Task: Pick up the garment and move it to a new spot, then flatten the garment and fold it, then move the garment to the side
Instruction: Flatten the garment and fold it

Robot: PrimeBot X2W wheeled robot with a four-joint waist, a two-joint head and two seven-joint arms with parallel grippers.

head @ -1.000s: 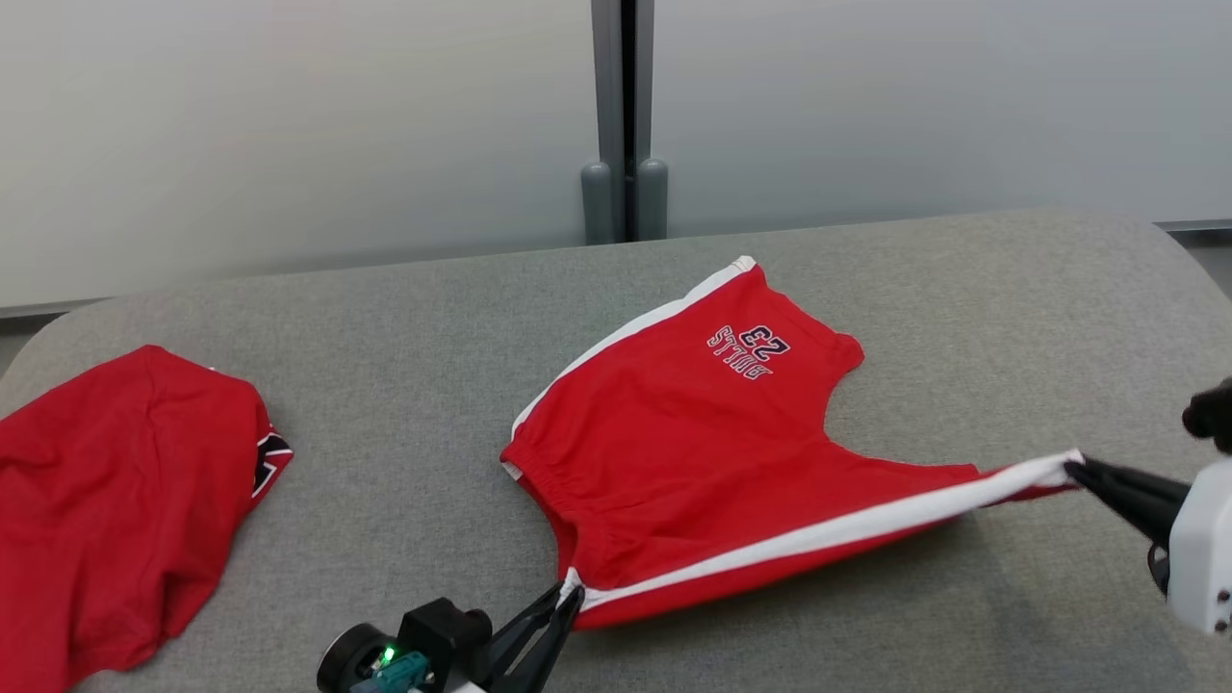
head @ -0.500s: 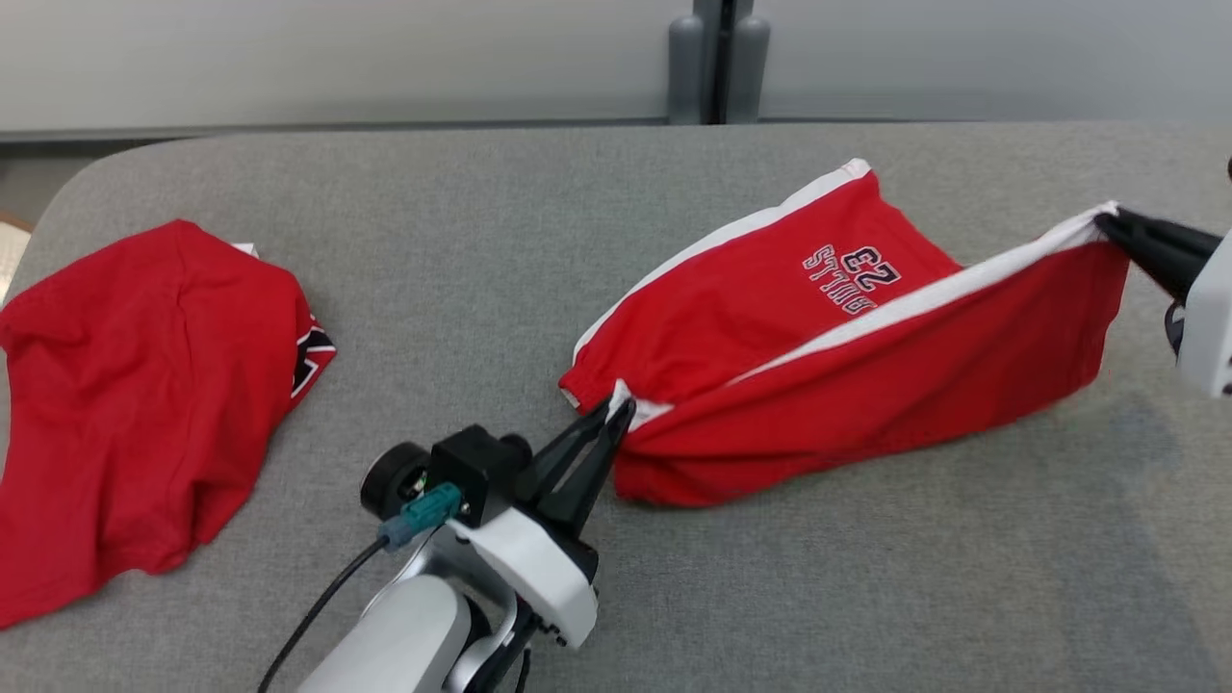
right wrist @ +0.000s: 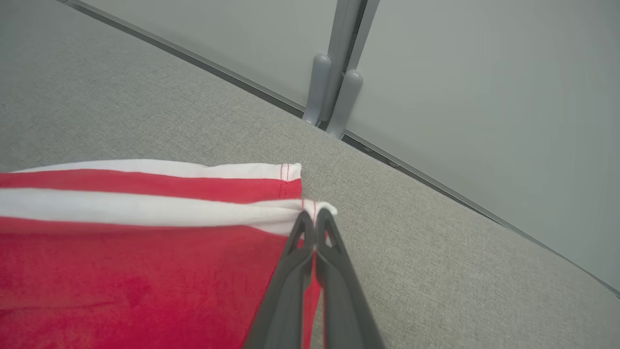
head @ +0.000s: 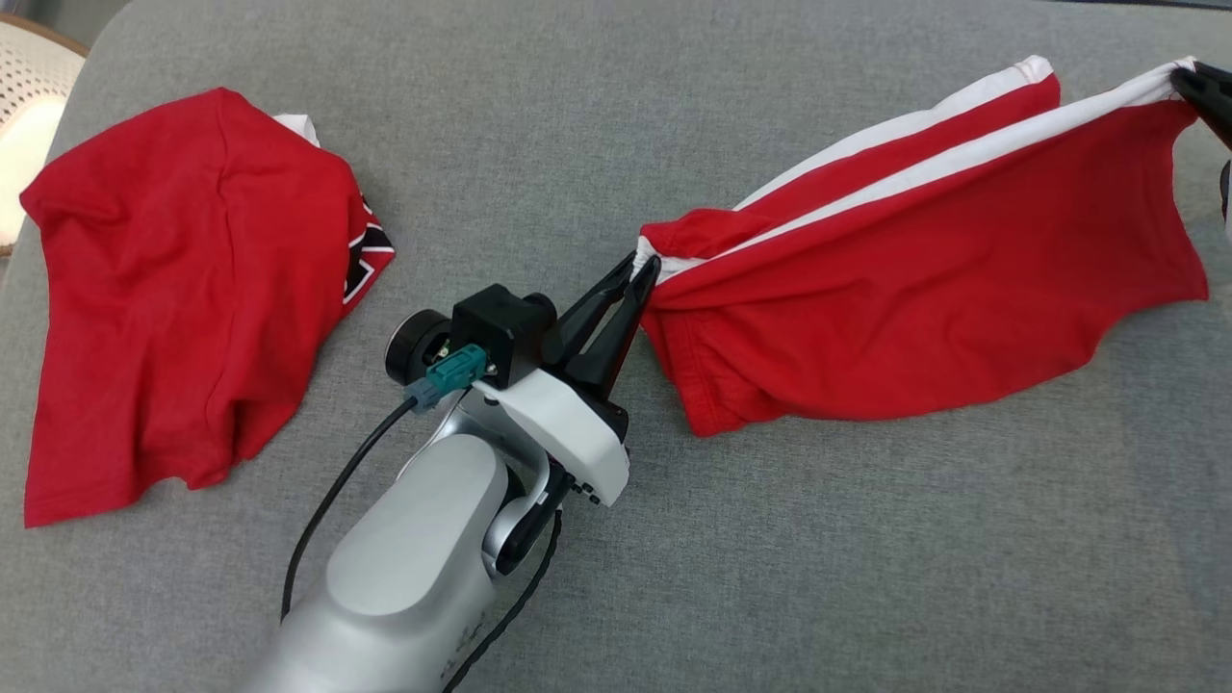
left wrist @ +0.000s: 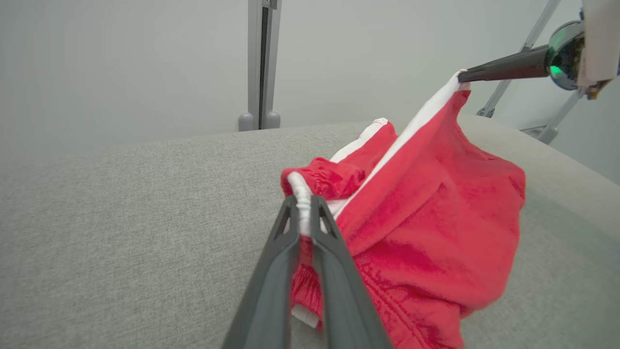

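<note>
1. Raised off the grey woven-fabric worktop (head: 770, 577) over the last second, the near leg of the red knit-fabric shorts with white side stripes (head: 914, 289) now hangs over the far leg, hiding the printed number that showed before. The head camera has also tipped downward, so much of the shift in that view is its own.
2. I judge this to be the fold under way: both white stripes run almost side by side, yet the upper layer is held in the air, not laid flat, and the move to the side is not yet done.
3. Those shorts sit toward the worktop's right, strung between the two claws, their lower edge seeming to rest on it.
4. Well apart at the left lies a second red garment (head: 192, 289), crumpled and untouched.
5. At the waistband's white corner the left claw (head: 643, 272) is clenched on the cloth; the right claw (head: 1198, 82) is clenched on the hem end of the white stripe.
</note>
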